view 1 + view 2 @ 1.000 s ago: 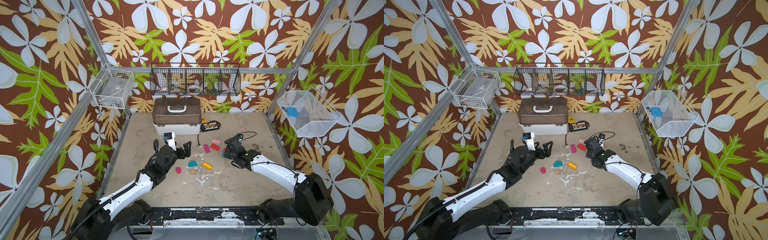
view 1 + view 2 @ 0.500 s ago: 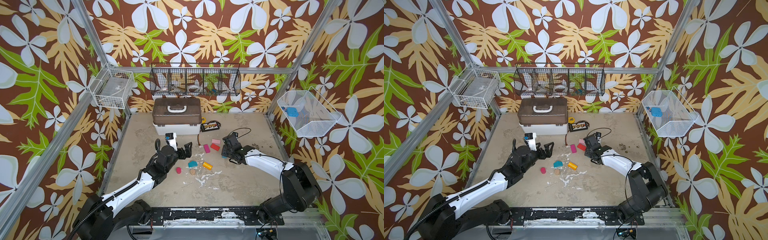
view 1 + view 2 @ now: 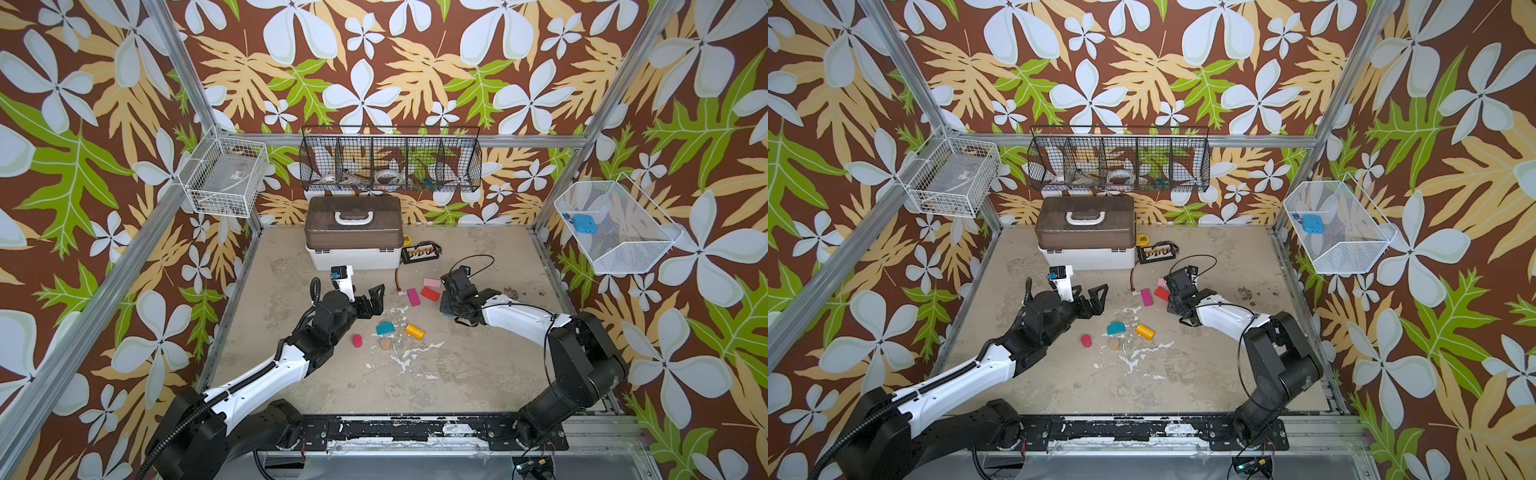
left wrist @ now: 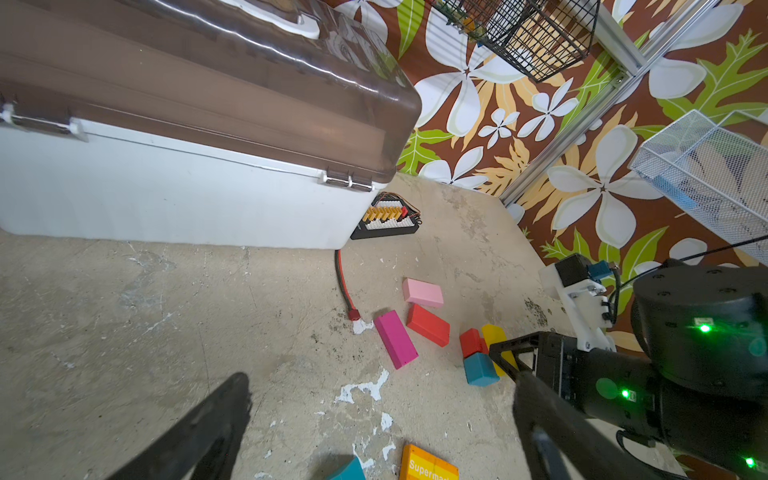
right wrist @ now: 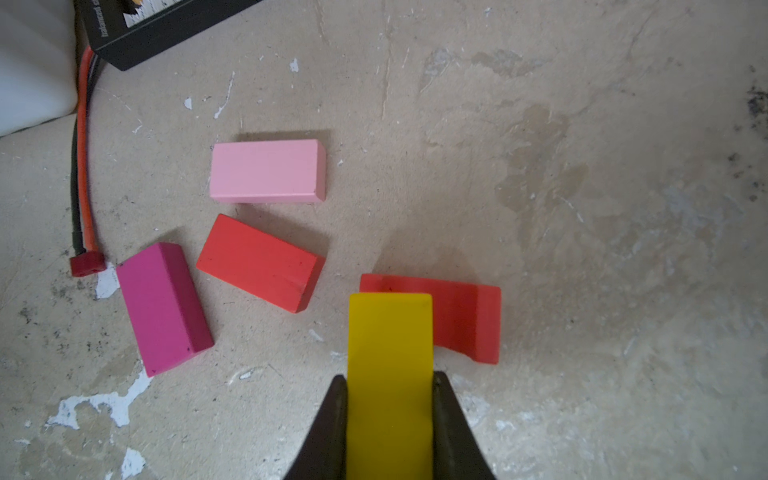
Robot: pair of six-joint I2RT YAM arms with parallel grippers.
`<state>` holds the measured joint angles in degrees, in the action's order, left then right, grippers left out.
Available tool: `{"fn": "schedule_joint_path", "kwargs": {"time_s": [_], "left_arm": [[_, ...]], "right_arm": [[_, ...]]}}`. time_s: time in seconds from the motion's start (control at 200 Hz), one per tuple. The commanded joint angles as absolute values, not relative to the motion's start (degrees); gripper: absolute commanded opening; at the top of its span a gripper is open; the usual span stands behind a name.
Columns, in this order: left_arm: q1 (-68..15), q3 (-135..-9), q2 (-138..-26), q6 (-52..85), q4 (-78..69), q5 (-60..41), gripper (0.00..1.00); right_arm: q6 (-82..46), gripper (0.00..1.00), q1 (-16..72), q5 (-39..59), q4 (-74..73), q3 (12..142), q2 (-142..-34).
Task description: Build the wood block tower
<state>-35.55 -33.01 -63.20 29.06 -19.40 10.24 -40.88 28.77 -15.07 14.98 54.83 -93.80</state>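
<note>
My right gripper (image 5: pixel 390 399) is shut on a yellow bar (image 5: pixel 390 365), whose far end overlaps a red arch (image 5: pixel 465 320) lying on the floor. A blue cube (image 4: pixel 480 369) sits right by them in the left wrist view. A pink block (image 3: pixel 432 283), a red block (image 3: pixel 430 294) and a magenta block (image 3: pixel 414 296) lie just left of that gripper (image 3: pixel 449 305). The teal roof piece (image 3: pixel 385 328), orange cylinder (image 3: pixel 414 331), crimson cylinder (image 3: pixel 357 340) and tan cylinder (image 3: pixel 386 343) lie mid-floor. My left gripper (image 3: pixel 372 301) hovers open and empty. No tower is in view.
A brown-lidded white toolbox (image 3: pixel 353 232) stands at the back, with a black-and-orange electronic board (image 3: pixel 422 252) beside it. The board's red wire (image 4: pixel 344 286) trails toward the magenta block. Wire baskets (image 3: pixel 390 160) (image 3: pixel 224 183) (image 3: pixel 615 228) hang on the walls.
My right arm has folded and carried the yellow bar back and left, closer to the pink and red blocks. The left arm has barely shifted.
</note>
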Motion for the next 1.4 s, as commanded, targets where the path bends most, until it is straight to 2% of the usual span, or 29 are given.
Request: {"fn": "schedule_joint_path", "kwargs": {"time_s": [0.0,0.366,0.847,1.092,1.173,1.398], "left_arm": [[-35.42,-33.49,-63.08,29.45,-20.57,10.37,1.00],[-35.42,-33.40,-62.89,29.43,-20.57,10.47,1.00],[-35.42,-33.49,-62.84,29.40,-20.57,10.35,1.00],[-35.42,-33.46,-62.75,29.39,-20.57,10.28,1.00],[-35.42,-33.49,-62.86,29.41,-20.57,10.28,1.00],[-35.42,-33.49,-63.01,29.44,-20.57,10.15,1.00]], "right_arm": [[-40.38,0.24,28.74,-15.82,14.59,55.28,-94.19],[-40.14,0.27,28.78,-16.92,15.80,56.43,-96.17],[-40.78,0.43,28.75,-17.38,16.48,56.18,-95.98],[-41.15,0.43,28.78,-17.33,16.48,56.01,-95.75],[-41.50,0.37,28.81,-17.23,16.19,55.73,-95.45],[-41.92,0.37,28.81,-16.37,16.22,55.90,-95.54]]}}
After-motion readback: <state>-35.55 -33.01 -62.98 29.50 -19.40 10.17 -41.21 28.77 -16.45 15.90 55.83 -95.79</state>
